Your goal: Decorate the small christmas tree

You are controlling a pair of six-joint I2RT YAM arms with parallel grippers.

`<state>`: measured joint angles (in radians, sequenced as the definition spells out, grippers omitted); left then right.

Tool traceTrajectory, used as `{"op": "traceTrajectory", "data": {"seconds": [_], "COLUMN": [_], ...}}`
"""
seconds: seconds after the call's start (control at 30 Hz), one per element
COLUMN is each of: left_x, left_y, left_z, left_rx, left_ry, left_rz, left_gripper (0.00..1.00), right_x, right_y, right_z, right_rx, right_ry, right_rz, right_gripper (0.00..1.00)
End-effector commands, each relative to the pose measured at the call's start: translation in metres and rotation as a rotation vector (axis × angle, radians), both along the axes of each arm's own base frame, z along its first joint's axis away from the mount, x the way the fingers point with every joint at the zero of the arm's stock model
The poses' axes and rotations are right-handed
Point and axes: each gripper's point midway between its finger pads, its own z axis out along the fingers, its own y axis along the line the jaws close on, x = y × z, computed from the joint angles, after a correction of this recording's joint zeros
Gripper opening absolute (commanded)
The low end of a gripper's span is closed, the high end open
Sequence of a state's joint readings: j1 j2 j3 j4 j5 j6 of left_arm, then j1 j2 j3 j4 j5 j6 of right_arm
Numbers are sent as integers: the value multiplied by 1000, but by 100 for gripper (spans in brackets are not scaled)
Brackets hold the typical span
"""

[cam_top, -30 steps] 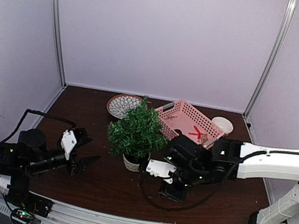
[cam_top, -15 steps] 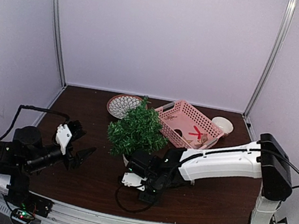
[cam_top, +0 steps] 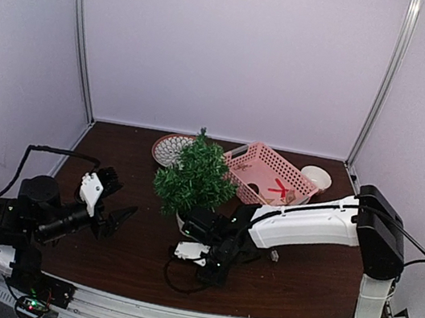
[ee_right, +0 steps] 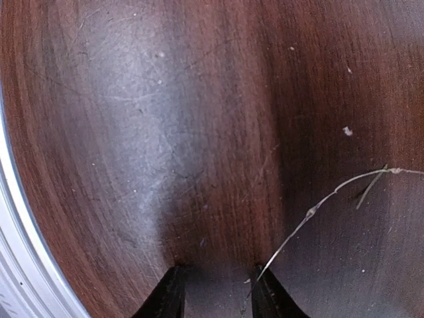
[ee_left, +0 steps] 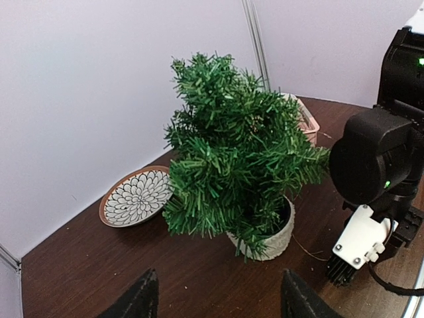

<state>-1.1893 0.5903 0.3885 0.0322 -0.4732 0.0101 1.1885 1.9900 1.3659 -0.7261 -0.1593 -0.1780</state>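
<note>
Left fingers (ee_left: 140, 301) stand wide, holding nothing; right fingers (ee_right: 171, 297) stand slightly parted at the table (ee_right: 165, 132), perhaps touching a thin wire (ee_right: 311, 212).

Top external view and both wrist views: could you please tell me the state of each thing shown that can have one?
small christmas tree: upright, no ornaments on it.
patterned plate: empty, lying flat.
pink basket: upright, holding a few items.
white bowl: upright.
left pincer: open, holding nothing.
right pincer: open, tips down beside a thin wire.
</note>
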Motion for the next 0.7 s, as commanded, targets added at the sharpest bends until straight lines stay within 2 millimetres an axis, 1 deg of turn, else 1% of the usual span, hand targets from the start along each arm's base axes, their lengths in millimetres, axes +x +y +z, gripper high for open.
{"op": "traceTrajectory", "data": {"seconds": [0.0,0.03,0.07,0.17,0.2,0.3,0.43,0.67], "left_x": [2,2,2,2,2,1,-3,-13], "left_y": [2,2,2,2,2,1,-1,-3], "left_z": [26,27,27,26,25,19,13,3], "left_rx": [-55,-56,-53,-50,-50,-40,-33,-38], "left_ry": [-29,-30,-31,-34,-32,-25,-20,-21], "left_rz": [15,17,19,19,20,8,-20,-83], "left_gripper": [63,63,63,63,62,61,59,59], "right_x": [-8,-9,-8,-6,-6,-3,-10,-17], "right_y": [-3,-3,-4,-4,-5,-6,-5,0], "right_z": [-14,-14,-14,-12,-11,0,21,65], "right_rx": [-21,-23,-23,-23,-25,-15,18,111], "right_ry": [95,96,95,84,78,38,-24,-119], "right_rz": [1,0,-1,-7,-8,-7,37,110], "right_gripper": [35,33,29,12,10,6,0,0]}}
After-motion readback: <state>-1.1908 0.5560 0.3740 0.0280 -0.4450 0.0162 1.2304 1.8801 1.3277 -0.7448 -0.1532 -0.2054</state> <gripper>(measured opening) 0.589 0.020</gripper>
